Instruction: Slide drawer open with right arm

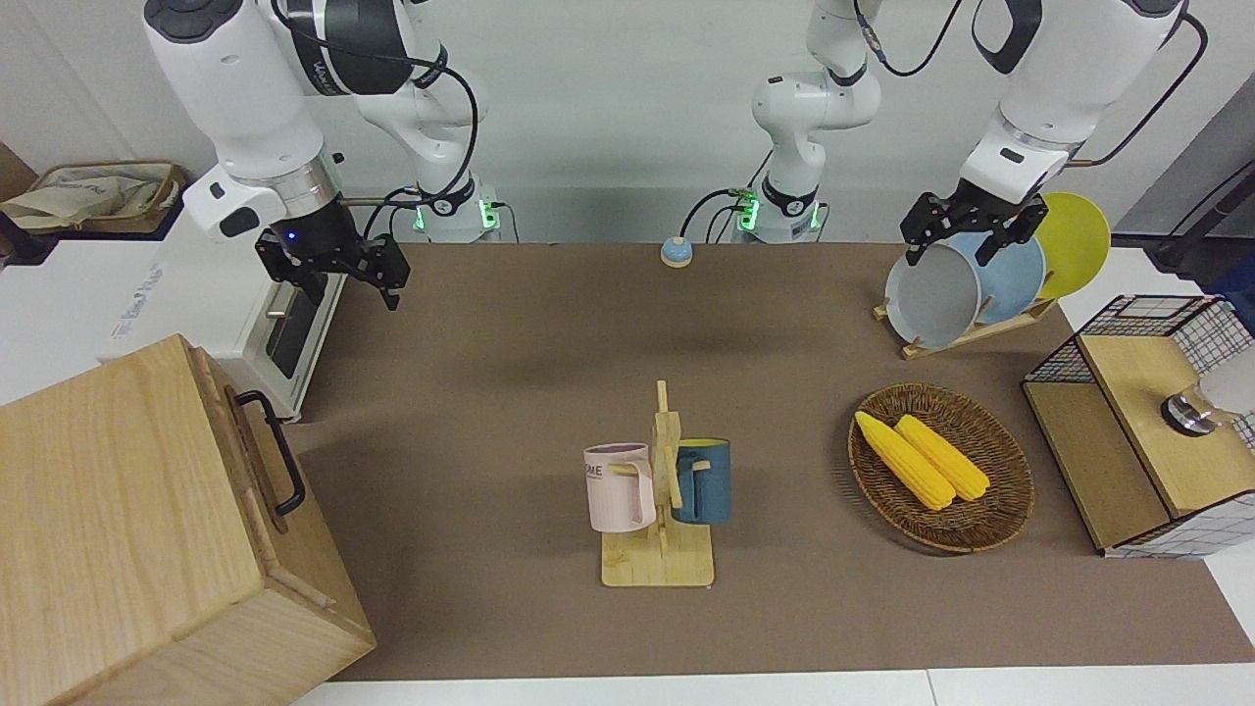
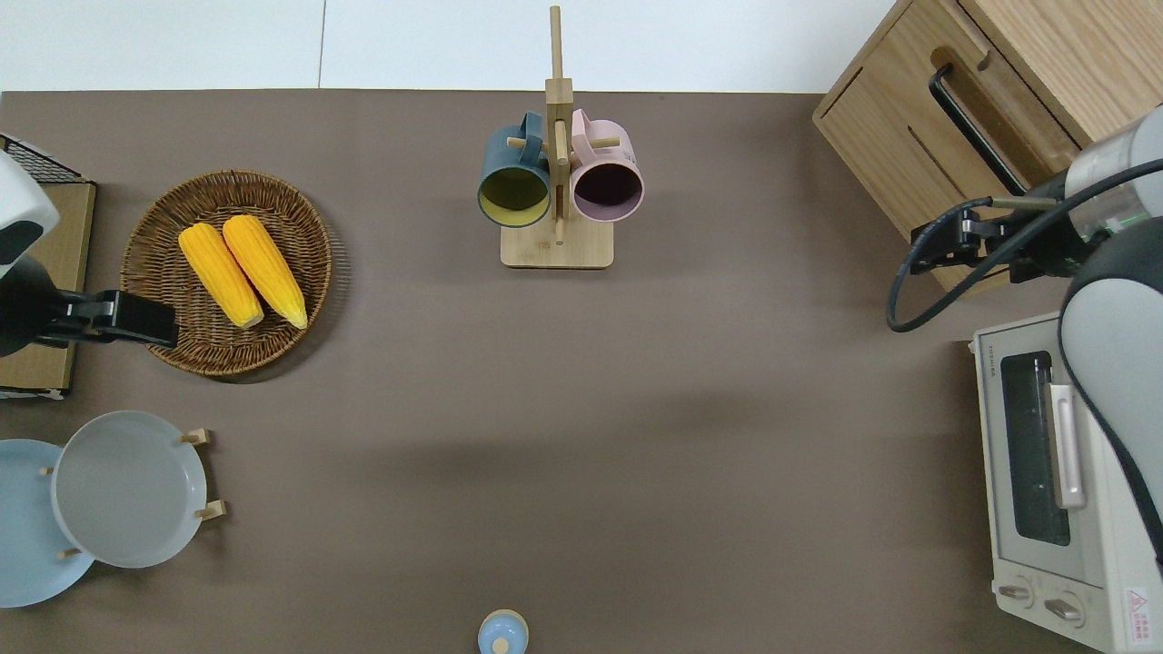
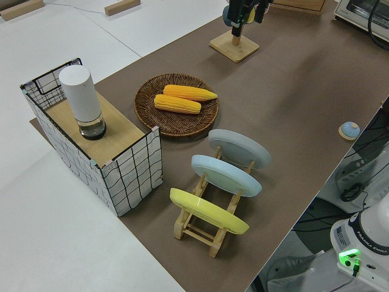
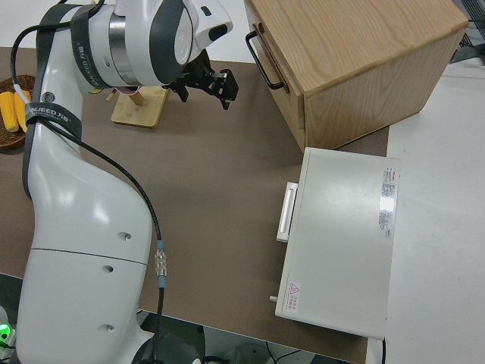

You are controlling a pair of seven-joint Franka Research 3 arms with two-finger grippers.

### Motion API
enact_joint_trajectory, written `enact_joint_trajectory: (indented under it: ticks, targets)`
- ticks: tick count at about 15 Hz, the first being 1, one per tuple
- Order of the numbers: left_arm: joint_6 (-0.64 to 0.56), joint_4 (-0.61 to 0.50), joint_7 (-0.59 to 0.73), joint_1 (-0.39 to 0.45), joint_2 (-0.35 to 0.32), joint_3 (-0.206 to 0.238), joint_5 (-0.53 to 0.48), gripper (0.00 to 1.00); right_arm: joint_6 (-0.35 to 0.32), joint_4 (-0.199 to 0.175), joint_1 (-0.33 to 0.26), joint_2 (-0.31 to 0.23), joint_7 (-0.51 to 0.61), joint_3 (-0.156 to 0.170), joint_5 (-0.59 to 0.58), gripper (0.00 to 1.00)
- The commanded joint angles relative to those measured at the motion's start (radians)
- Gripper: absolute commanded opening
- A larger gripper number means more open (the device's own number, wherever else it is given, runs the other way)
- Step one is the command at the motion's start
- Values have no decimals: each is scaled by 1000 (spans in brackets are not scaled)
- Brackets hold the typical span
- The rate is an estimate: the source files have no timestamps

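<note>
A light-wood cabinet (image 1: 127, 520) was seen at the right arm's end of the desk (image 1: 549, 353), farther from the robots than the white toaster oven (image 2: 1058, 486) beside it. The drawer (image 2: 977, 118) was set in the cabinet's front, its panel flush with the wood around it (not pulled out), with the black loop handle (image 1: 275, 451) standing clear of the panel.

The right end effector (image 1: 338, 267) was held in the air, over the desk's brown surface at the near corner of the cabinet, between the cabinet and the toaster oven as seen from overhead. Its two black fingers were spread apart and nothing was gripped between them. It was well apart from the drawer handle, and a small blue light was lit on its wrist.

The left arm was parked; the fingers of the left end effector (image 1: 966, 235) were parted, with nothing seen held.

Elsewhere on the desk were placed a wooden mug stand (image 1: 662, 490) with a pink mug (image 1: 620, 487) and a dark blue mug (image 1: 704, 480), and a wicker basket (image 1: 1000, 505) holding two ears of corn (image 1: 922, 459)
</note>
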Motion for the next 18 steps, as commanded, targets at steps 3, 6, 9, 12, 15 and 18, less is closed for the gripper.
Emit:
enact_joint_trajectory:
  ticks: [3, 6, 9, 12, 15, 18]
  targets:
    - [-20, 26, 10, 5, 11, -7, 17, 993, -14, 5, -12, 2, -19, 6, 8, 983]
    - [-20, 26, 10, 5, 11, -7, 17, 993, -14, 5, -6, 2, -21, 8, 5, 983]
    - [-20, 24, 10, 5, 11, -7, 17, 993, -16, 5, -7, 2, -21, 8, 6, 983]
    - [-20, 24, 10, 5, 11, -7, 17, 993, -17, 5, -16, 1, -22, 9, 13, 983]
    - [-20, 24, 10, 5, 11, -7, 17, 993, -43, 5, -16, -5, -25, 11, 6, 983]
    - [-20, 26, 10, 5, 11, -7, 17, 993, -43, 5, -12, -7, -26, 12, 6, 983]
